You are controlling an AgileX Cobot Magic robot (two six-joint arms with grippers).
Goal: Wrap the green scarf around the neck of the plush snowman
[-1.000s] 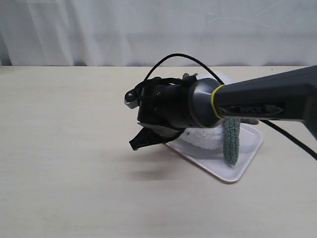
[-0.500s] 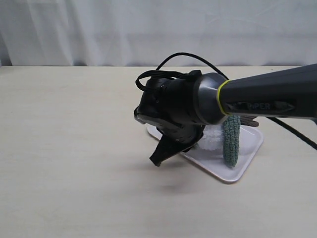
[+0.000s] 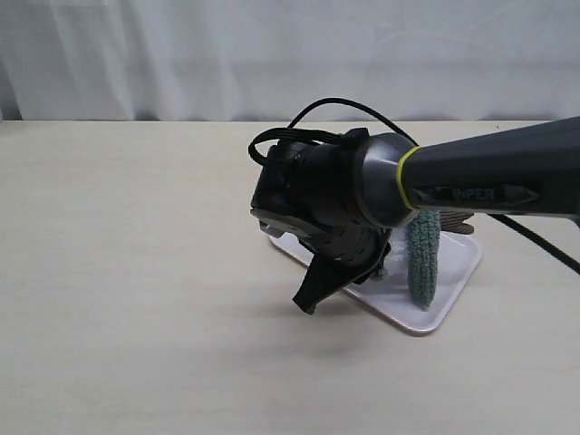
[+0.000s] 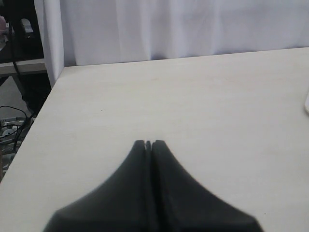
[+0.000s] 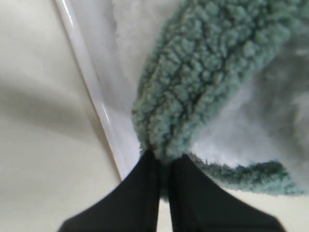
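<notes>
My right gripper (image 3: 309, 303) reaches across in front of the plush snowman and hides most of it; only a patch of white fluff (image 3: 398, 246) shows. In the right wrist view the right gripper (image 5: 163, 155) is shut on a fold of the green scarf (image 5: 203, 77), which lies over the snowman's white plush (image 5: 231, 133). One scarf end (image 3: 422, 265) hangs down onto the white tray (image 3: 426, 319). The snowman's neck is hidden. My left gripper (image 4: 148, 143) is shut on nothing, above bare table.
The tray's rim (image 5: 91, 87) runs close beside my right fingers. A black cable (image 3: 535, 249) trails off the right arm to the right. White curtain (image 3: 272, 54) backs the table. The table's left edge (image 4: 46, 104) drops off to cables on the floor.
My right gripper has swung down and to the right, its fingertips now near the tray's front-left edge. More of the snowman's white body is covered than before.
</notes>
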